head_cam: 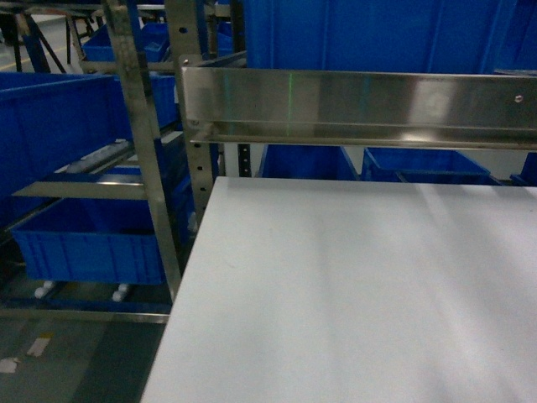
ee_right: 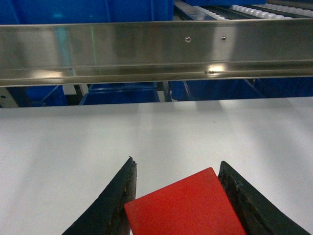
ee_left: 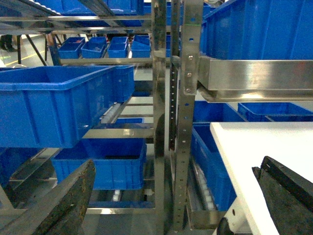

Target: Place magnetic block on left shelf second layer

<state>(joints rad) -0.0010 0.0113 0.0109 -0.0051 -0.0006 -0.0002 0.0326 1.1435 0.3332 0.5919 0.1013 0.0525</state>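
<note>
R gripper clamped the red block above the white table; L gripper hung open w/ nothing between, beside the shelf crate.

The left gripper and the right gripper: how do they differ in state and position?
The right gripper is shut on the red block; the left gripper is open, with nothing between its fingers. The right gripper hangs over the white table, facing the steel rail; the left gripper sits beside the table's edge, facing the shelf with the large blue crate. Both have dark, wedge-shaped fingers.
</note>
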